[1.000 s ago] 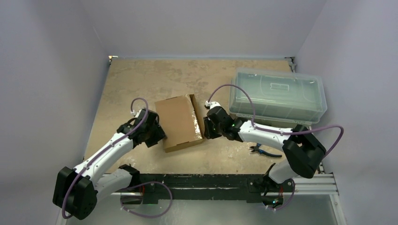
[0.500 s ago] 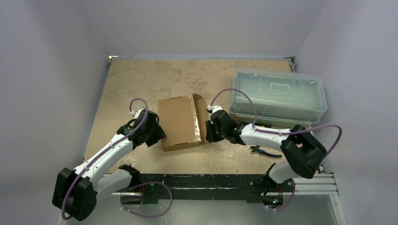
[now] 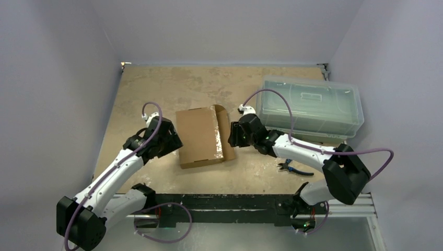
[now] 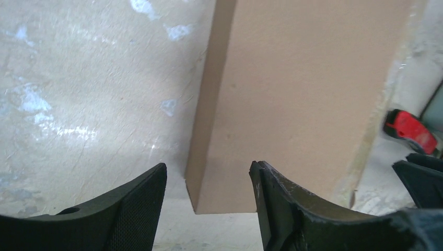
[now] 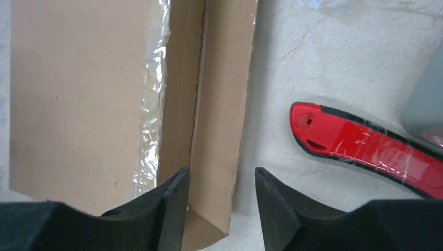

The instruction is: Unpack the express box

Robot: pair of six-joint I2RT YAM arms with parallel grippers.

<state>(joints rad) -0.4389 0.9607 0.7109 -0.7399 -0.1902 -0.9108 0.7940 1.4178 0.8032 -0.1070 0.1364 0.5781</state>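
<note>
The express box [image 3: 199, 137] is a flat brown cardboard mailer lying mid-table, with clear tape [image 5: 151, 99] along its right edge. A narrow side flap [image 5: 222, 104] stands loose from that edge. In the top view my right gripper [image 3: 232, 138] is at the box's right side. It is open, and in the right wrist view [image 5: 220, 172] the flap passes between its fingers. My left gripper [image 3: 176, 144] is at the box's left side. It is open too, and the box's near corner [image 4: 198, 204] lies below its fingers [image 4: 138, 209].
A clear plastic lidded bin [image 3: 311, 107] stands at the right rear, close behind the right arm. A red box cutter [image 5: 365, 149] lies on the table just right of the flap. Dark pliers [image 3: 293, 168] lie near the front right. Grey walls enclose the table.
The right gripper has opened and let the flap go, shifting a little away from me. The left gripper has opened wider. The flap now stands out from the box's right edge.
</note>
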